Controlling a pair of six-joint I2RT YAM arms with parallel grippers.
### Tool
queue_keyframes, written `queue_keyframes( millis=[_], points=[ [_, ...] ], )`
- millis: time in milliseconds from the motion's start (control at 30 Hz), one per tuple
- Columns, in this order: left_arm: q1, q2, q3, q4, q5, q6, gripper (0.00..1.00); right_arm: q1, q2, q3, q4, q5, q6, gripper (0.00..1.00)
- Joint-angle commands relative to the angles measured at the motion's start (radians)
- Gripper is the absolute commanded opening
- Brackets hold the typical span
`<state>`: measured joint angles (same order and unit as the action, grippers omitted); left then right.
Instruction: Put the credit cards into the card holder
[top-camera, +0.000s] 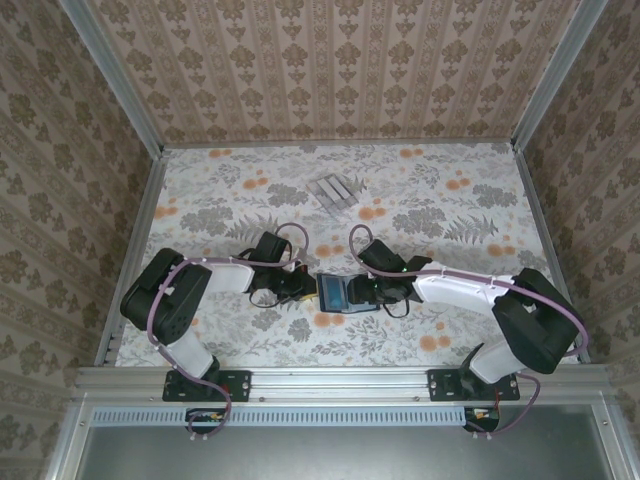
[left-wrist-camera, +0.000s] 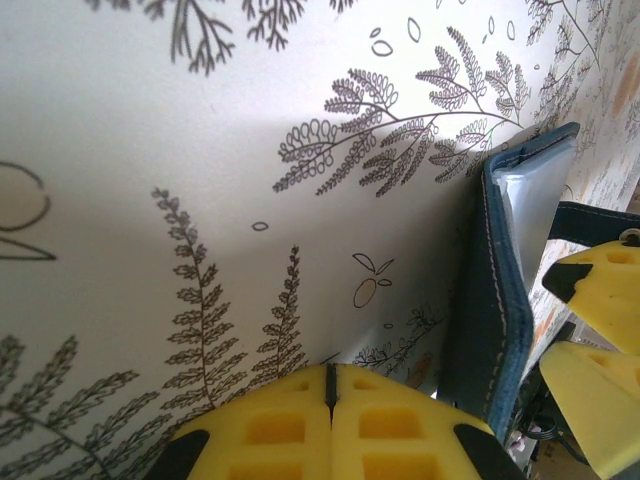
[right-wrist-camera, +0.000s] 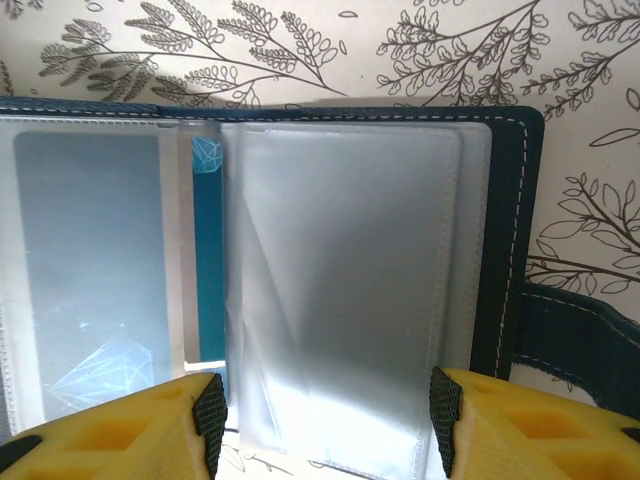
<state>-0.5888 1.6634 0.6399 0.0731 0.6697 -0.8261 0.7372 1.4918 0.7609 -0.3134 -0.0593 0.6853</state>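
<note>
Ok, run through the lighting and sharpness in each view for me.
Top view: even light, sharp, soft shadows beside the arms on the table. Left wrist view: table washed near white at upper left, dimmer toward the left gripper's fingers. Right wrist view: milky glare on the card holder's clear sleeves; the right gripper's fingers look slightly soft.

So the card holder (top-camera: 340, 293) stands open on the table (top-camera: 450, 210), just right of the left end effector (left-wrist-camera: 330, 385). The right end effector (right-wrist-camera: 320, 420) is over it, fingers (right-wrist-camera: 120, 440) either side of one sleeve. A credit card (right-wrist-camera: 100, 300) sits in the sleeve left of that. The rack (top-camera: 333, 190) is well beyond both.
</note>
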Motion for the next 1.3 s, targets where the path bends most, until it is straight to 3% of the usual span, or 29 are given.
queue_keyframes(
  millis=[0,333,767,1267],
  points=[
    [-0.006,0.012,0.002,-0.003,-0.002,0.014,0.05,-0.003,0.032,-0.012,0.003,0.001,0.014,0.59],
    [-0.008,0.008,-0.005,0.008,0.000,0.002,0.05,-0.003,0.033,-0.020,0.060,-0.050,0.023,0.56],
    [-0.011,0.007,0.011,-0.012,0.002,0.006,0.05,-0.003,0.021,-0.005,0.076,-0.067,-0.003,0.37],
    [-0.008,0.017,0.012,0.000,0.010,0.002,0.05,-0.004,-0.008,-0.025,0.201,-0.165,-0.016,0.36]
  ],
)
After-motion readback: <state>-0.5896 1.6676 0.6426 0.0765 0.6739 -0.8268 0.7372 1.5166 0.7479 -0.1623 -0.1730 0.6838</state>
